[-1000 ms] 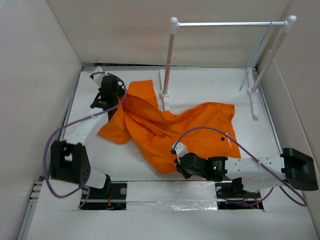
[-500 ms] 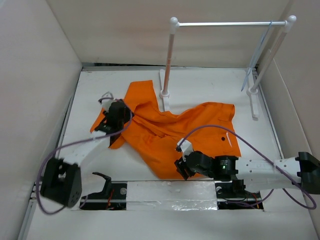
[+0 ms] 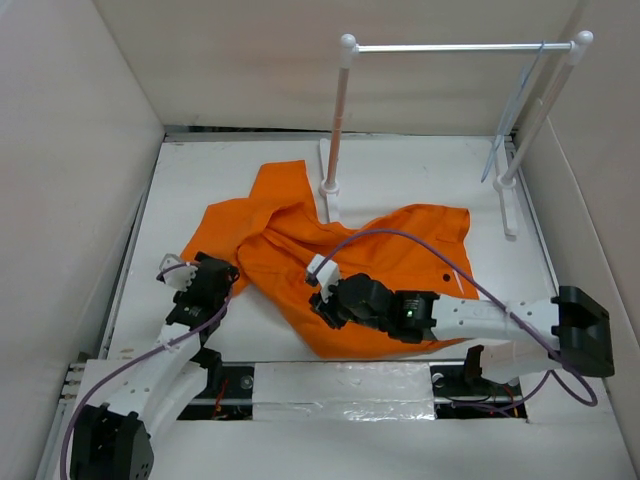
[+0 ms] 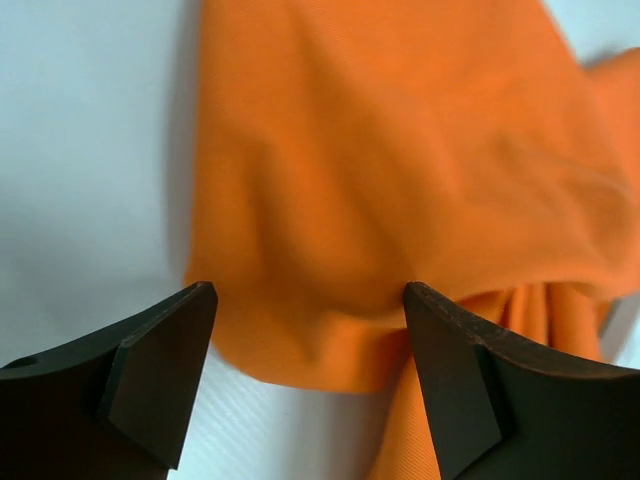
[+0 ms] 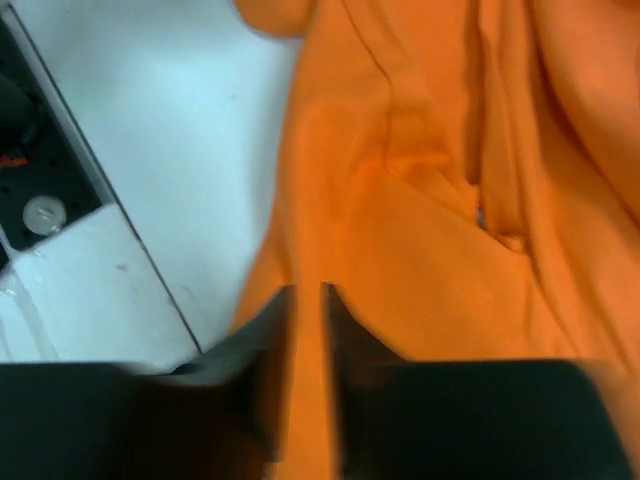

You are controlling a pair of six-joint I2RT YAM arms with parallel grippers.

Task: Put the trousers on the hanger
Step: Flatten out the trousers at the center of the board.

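The orange trousers (image 3: 350, 250) lie crumpled across the middle of the table. The pale blue hanger (image 3: 510, 115) hangs from the right end of the rack's crossbar, far from both arms. My left gripper (image 3: 208, 275) is low at the trousers' near-left edge. In the left wrist view it (image 4: 310, 300) stands open, with a fold of the trousers (image 4: 400, 150) just beyond the fingertips and nothing held. My right gripper (image 3: 325, 305) is over the near part of the trousers. In the right wrist view it (image 5: 307, 290) shows only a narrow slit with the trousers (image 5: 430, 200) behind, and the picture is blurred.
A white two-post rack with a silver crossbar (image 3: 450, 47) stands at the back right, its left post (image 3: 335, 130) right behind the trousers. White walls close the table in on three sides. A taped strip (image 3: 340, 385) runs between the arm bases.
My left gripper let go of the far-left cloth, opened, and drew back toward the near left. My right gripper moved up and left from the trousers' near edge onto the cloth.
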